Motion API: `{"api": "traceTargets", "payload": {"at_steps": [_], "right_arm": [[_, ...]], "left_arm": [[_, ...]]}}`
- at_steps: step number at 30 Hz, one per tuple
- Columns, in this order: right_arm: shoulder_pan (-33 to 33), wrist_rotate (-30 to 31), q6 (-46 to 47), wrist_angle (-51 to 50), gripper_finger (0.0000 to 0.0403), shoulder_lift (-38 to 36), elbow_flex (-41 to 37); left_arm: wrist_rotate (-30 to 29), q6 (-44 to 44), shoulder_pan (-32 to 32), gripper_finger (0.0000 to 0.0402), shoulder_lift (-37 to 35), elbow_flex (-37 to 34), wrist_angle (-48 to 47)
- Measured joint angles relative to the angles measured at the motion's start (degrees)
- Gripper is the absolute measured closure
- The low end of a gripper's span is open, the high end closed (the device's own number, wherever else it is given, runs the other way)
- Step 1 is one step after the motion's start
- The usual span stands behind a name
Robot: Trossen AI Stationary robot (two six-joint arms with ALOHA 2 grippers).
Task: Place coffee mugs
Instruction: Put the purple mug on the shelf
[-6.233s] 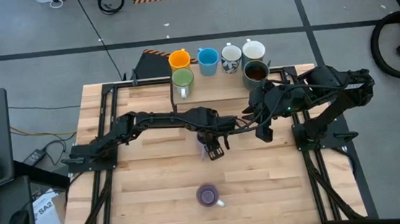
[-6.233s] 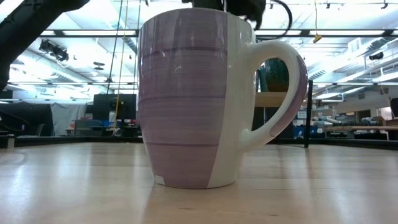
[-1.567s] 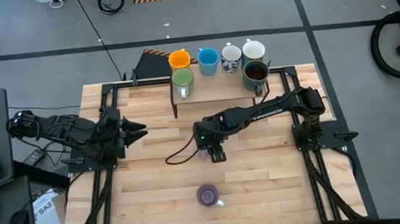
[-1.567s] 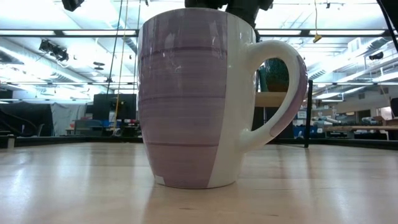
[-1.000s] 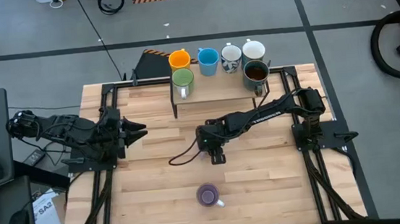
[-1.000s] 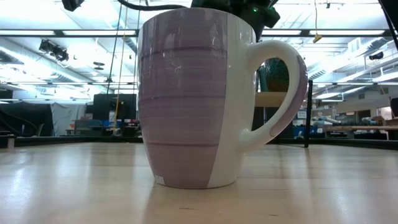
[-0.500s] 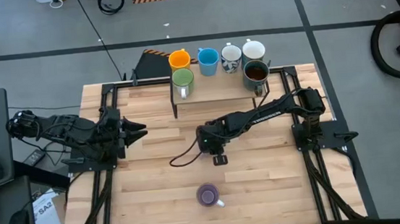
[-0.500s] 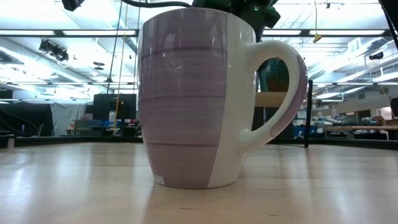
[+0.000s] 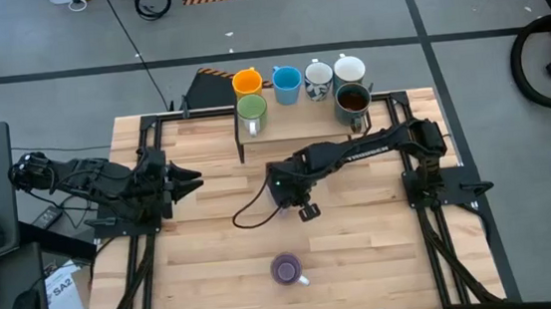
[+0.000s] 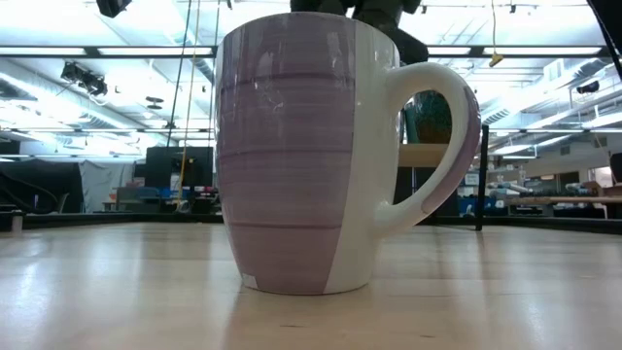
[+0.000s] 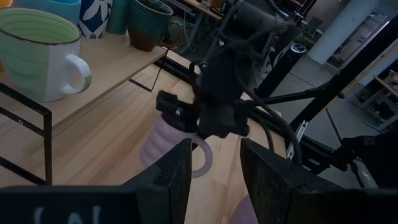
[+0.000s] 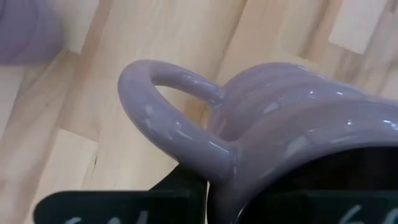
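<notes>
The right gripper [image 9: 307,212] is hanging over the middle of the wooden surface [image 9: 207,281], its jaws closing on the rim of a ribbed lilac mug [image 12: 292,143], whose handle is showing close in the right wrist view; in the left wrist view the same mug [image 11: 169,138] is sitting under that gripper [image 11: 214,121], and whether its base is touching the wood cannot be told. A second lilac mug [image 9: 287,270], striped purple with a white panel and white handle, is standing upright alone near the front edge of the surface, and it is filling the low view [image 10: 292,156]. At the back of the surface a row of mugs is waiting on a raised wooden shelf [image 9: 297,118]: an orange mug [image 9: 246,81], a blue mug [image 9: 286,81], a white mug with a dark pattern [image 9: 319,78] and a plain white mug [image 9: 349,69] along the far edge, with a green mug [image 9: 251,110] in front of the orange one and a dark teal-green mug [image 9: 352,100] in front of the plain white one. The left gripper [image 9: 186,180] is resting at the left side of the surface, well apart from every mug, its jaws standing apart and empty. Beside the surface, on the left, a small white card [image 9: 62,298] is bearing the letters "SA2".
</notes>
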Motion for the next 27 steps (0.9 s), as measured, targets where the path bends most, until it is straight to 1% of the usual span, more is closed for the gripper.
{"api": "traceTargets", "payload": {"at_steps": [4,9,13,17,21,25,27], "right_arm": [[-1.19,-0.05,-1.71,-5.91,0.0357,0.0,3.59],[-2.65,0.87,-2.98,-13.13,0.0358,-0.02,10.23],[-4.05,2.13,-5.67,-17.81,0.0358,-0.07,16.0],[-5.42,3.68,-6.79,-22.77,0.0358,-0.07,19.97],[-6.42,6.72,-8.83,-25.1,0.0358,-0.09,23.4],[-8.02,7.8,-9.03,-26.56,0.0358,-0.09,26.35],[-8.91,9.59,-9.41,-27.58,0.0358,-0.11,27.48]], "left_arm": [[0.0,-0.02,-0.02,0.0259,0.0,0.0,0.01],[-0.01,-0.02,-0.02,0.0259,0.0,0.0,0.02],[-0.02,0.0,-0.02,0.0259,0.0,0.0,0.02],[-0.06,0.0,-0.02,0.0259,0.0,0.0,0.04],[-0.16,0.0,0.0,0.0259,0.1,0.0,0.1],[-0.19,-0.02,-0.02,0.0259,0.11,0.0,0.12],[-0.22,-0.02,-0.02,0.0259,0.13,0.0,0.11]]}}
